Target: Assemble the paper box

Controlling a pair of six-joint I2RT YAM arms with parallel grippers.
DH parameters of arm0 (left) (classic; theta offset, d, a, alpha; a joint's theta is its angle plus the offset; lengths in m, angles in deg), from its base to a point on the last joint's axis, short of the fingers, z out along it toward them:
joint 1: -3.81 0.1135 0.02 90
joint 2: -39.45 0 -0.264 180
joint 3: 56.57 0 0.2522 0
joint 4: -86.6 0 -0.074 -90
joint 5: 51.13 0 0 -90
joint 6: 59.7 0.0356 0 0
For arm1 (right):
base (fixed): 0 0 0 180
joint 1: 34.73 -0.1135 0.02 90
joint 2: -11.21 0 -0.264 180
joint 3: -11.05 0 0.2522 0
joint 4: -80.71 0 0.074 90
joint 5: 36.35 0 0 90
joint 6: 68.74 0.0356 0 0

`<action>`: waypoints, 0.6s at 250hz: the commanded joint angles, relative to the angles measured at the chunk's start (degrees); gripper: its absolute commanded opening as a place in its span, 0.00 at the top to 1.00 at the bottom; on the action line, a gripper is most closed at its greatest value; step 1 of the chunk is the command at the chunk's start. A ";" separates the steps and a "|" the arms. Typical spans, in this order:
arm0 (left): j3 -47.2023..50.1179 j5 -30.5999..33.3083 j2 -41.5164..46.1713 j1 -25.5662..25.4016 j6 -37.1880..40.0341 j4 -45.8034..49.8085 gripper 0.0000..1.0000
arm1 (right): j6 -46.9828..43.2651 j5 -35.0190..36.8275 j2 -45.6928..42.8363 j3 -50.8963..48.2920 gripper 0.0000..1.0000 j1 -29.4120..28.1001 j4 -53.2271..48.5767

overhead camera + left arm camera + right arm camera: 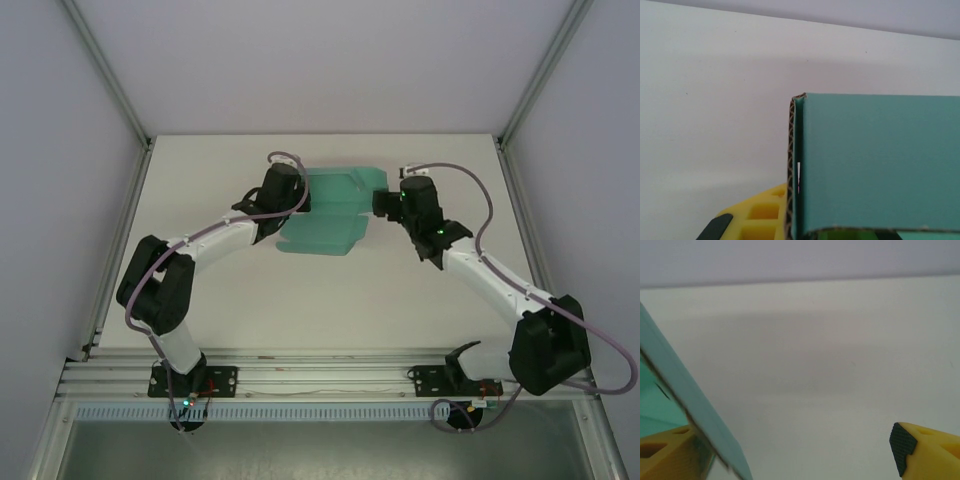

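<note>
The teal paper box (330, 215) lies partly folded at the middle back of the white table (330, 310), some panels raised. My left gripper (303, 196) is shut on its left side. In the left wrist view the creased card (875, 160) stands upright, running down between the jaws of my left gripper (796, 231), beside a yellow finger (757, 215). My right gripper (379, 203) stands open at the box's right edge. In the right wrist view a slanted card edge (687, 395) crosses close to the left finger (662, 452) of my right gripper (795, 447), far from the right finger's pad (901, 445).
Aluminium frame posts (115, 80) and grey walls enclose the table on three sides. A slotted rail (330, 375) carrying both arm bases runs along the near edge. Bare table (330, 310) stretches between the box and the bases.
</note>
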 commanded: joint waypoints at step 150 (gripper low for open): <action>-2.45 -3.45 -2.11 0.21 -1.41 1.53 1.00 | 3.85 -14.22 8.21 0.55 0.10 1.28 12.78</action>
